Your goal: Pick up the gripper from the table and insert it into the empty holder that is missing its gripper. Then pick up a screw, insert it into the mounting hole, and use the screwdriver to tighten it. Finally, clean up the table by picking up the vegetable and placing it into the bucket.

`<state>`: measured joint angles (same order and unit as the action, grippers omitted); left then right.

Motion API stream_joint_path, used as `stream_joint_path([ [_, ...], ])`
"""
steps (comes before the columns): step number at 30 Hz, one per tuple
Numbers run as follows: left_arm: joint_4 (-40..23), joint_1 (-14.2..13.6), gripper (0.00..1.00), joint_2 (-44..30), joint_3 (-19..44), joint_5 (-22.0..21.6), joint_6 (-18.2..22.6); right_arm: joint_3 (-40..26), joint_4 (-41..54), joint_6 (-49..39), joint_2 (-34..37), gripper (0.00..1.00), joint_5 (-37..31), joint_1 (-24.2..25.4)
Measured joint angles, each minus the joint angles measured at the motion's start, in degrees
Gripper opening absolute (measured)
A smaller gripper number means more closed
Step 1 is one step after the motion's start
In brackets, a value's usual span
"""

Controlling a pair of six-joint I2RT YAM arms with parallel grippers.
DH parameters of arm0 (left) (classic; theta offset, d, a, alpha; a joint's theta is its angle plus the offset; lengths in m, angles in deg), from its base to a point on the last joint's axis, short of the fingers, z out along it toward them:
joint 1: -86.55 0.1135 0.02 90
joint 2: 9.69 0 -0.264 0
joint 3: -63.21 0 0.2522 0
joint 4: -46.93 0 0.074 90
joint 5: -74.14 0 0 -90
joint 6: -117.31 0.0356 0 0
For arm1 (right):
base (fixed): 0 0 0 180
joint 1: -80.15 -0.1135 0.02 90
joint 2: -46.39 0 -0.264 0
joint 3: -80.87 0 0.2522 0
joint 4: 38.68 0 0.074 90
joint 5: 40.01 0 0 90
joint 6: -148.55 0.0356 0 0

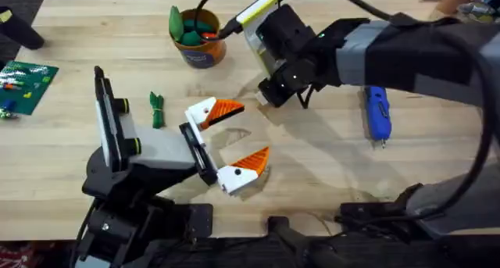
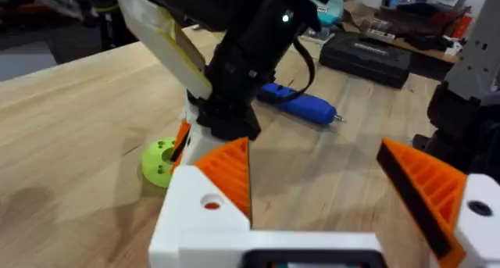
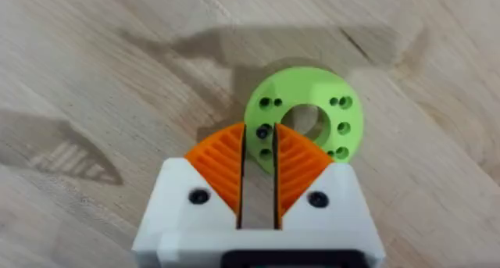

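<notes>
Two orange ribbed gripper fingers (image 1: 221,110) (image 1: 248,165) with white bases sit on the black holder (image 1: 199,152) at the tip of the left arm. They form my left gripper (image 1: 254,129) (image 2: 312,147), which stands wide open with nothing between them. My right gripper (image 1: 269,96) (image 3: 260,131) reaches across the middle and hangs part open, with a small gap, over a light-green ring disc (image 3: 312,123) (image 2: 160,160). The blue screwdriver (image 1: 377,112) (image 2: 301,102) lies to the right. The dark-green vegetable (image 1: 157,109) lies left of the holder. The bucket (image 1: 199,49) stands at the back with green toys inside.
A green circuit board (image 1: 23,84) lies at the left edge and a black object (image 1: 19,26) at the far left corner. A black case (image 2: 367,53) sits beyond the screwdriver. Bare wood runs between the left gripper and the screwdriver.
</notes>
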<state>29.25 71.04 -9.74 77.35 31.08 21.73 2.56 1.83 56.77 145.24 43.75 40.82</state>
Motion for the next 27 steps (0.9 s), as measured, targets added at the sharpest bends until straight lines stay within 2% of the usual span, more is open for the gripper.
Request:
stream_joint_path([
  [17,0.0,0.0,0.983,0.0,0.0,0.0,0.0,0.0,-0.5,0.0,0.9,0.217,-0.2,0.0],
  [18,0.0,0.0,0.983,0.0,0.0,0.0,0.0,0.0,-0.5,-0.1,0.9,0.205,-0.2,0.0],
  [21,0.0,0.0,0.983,0.0,0.0,0.0,0.0,0.0,-0.7,-0.4,0.9,0.029,-0.5,0.0],
  [27,0.0,0.0,0.983,0.0,0.0,0.0,0.0,0.0,-0.8,-0.4,0.9,0.009,-0.6,0.0],
])
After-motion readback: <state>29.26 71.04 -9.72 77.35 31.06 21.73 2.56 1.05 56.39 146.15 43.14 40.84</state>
